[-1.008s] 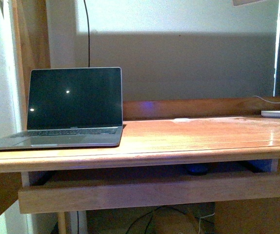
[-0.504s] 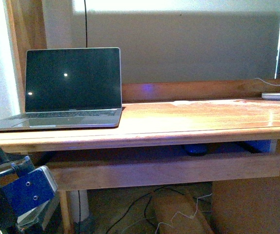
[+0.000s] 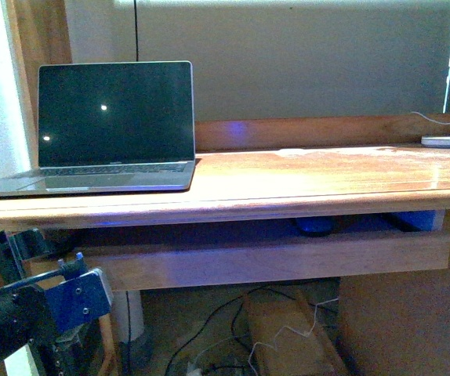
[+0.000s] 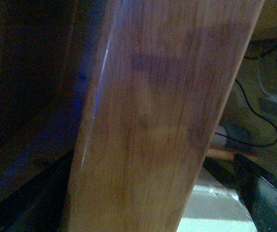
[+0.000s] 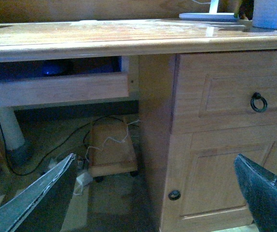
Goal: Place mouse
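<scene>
The mouse (image 3: 313, 226) lies in the pull-out tray (image 3: 272, 262) under the desk (image 3: 303, 184), right of centre, clear of both grippers. Right gripper (image 5: 154, 156): fingers wide apart, empty, low before the cabinet (image 5: 215, 135). Left gripper (image 4: 150, 162): apparently spread, nothing held, close to a wood panel (image 4: 167, 96). The tray front hides most of the mouse. A laptop (image 3: 115, 125) stands open at desk left. The left arm (image 3: 45, 313) is slightly further right in front view than half a second ago.

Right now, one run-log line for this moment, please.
small dark grey oval mouse: in wooden tray under desktop, untouched | left end effector: open | right end effector: open
</scene>
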Tool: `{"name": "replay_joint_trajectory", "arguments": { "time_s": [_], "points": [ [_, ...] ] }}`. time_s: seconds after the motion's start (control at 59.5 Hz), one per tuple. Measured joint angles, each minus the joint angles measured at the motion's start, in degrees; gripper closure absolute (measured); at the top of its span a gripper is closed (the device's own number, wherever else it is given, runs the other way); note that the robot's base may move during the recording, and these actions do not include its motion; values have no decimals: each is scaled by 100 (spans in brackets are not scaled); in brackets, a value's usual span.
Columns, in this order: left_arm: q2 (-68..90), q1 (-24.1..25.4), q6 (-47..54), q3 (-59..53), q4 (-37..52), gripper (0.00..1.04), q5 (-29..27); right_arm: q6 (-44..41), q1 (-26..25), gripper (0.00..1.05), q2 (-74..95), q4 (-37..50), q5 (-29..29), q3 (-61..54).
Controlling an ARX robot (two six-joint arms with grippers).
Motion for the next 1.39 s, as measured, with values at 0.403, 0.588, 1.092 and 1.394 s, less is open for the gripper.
{"name": "replay_joint_trajectory", "arguments": {
  "time_s": [0.403, 0.588, 1.092, 1.394],
  "points": [
    [-2385, -492, -2223, -750, -4262, 8, 1029, 0, 0, 7, 0, 0, -2, 0],
    [-3187, -966, -3683, -1233, -4638, 8, 1657, 0, 0, 7, 0, 0, 2, 0],
    [-5842, -1617, -9027, -1902, -3753, 8, 1268, 0, 0, 7, 0, 0, 0, 0],
    [-7925, -2245, -7606, -2905, -4183, 8, -2299, 0, 0, 7, 0, 0, 0, 0]
  ]
}}
